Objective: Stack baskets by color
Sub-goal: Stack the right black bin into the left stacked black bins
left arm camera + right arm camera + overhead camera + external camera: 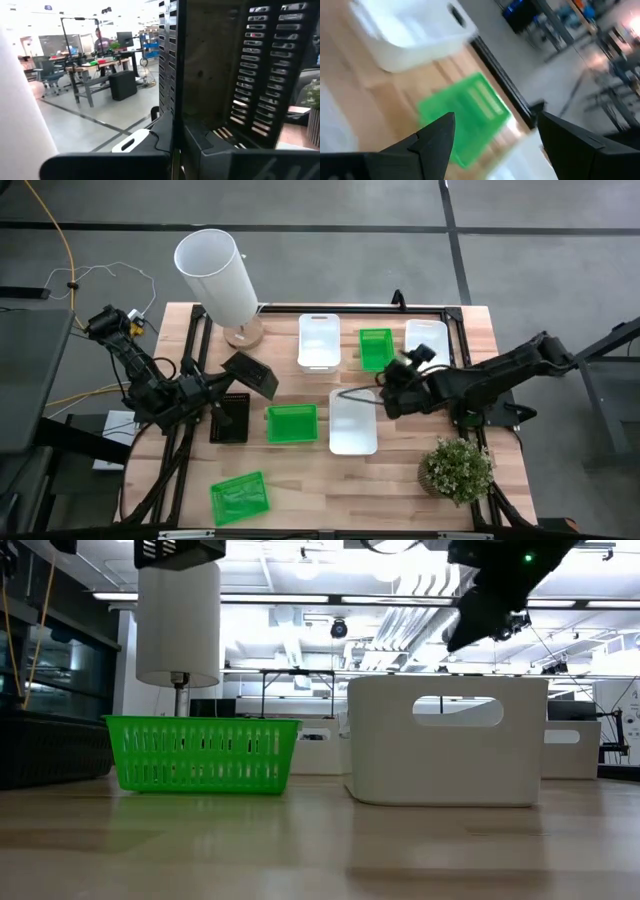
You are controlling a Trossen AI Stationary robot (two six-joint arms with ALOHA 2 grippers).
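Open-plan lab: workbenches [95, 65], ceiling strip lights [300, 600].

blurred: green basket [465, 117] in right wrist view | cut off: black basket [225, 75] top, left wrist view

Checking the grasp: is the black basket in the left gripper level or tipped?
Tipped. The black basket hangs off the table in the shut left gripper, its mesh wall standing nearly upright in the wrist view.
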